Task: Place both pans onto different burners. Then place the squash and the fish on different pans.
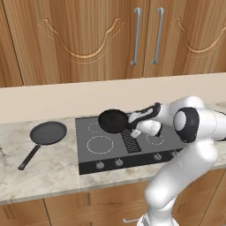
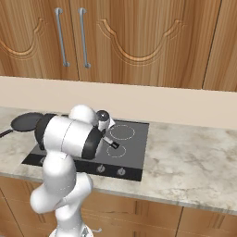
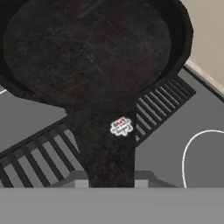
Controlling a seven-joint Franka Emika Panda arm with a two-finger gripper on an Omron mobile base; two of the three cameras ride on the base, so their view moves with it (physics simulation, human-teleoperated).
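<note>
My gripper point(image 1: 133, 120) is shut on the short handle point(image 3: 109, 144) of the smaller black pan point(image 1: 112, 120). The pan hangs tilted over the back middle of the dark cooktop point(image 1: 110, 155), between the back left burner ring point(image 1: 94, 128) and the ribbed vent strip point(image 1: 131, 142). In the hand view the pan point(image 3: 87, 48) lies ahead of my gripper point(image 3: 110, 181), with the vent strip point(image 3: 39, 153) under it and a burner ring point(image 3: 186, 153) to the right. The wider pan point(image 1: 48, 132) sits on the counter left of the cooktop, with its long handle point(image 1: 27, 160) toward the front. The squash and the fish are out of view.
The front left burner ring point(image 1: 100, 144) and two rings on the right point(image 2: 121, 132) point(image 2: 113, 150) are bare. Knobs point(image 1: 119, 162) line the cooktop's front. A small grey shape point(image 1: 1, 152) pokes in at the counter's left edge; I cannot tell what it is. Wooden cabinets hang behind.
</note>
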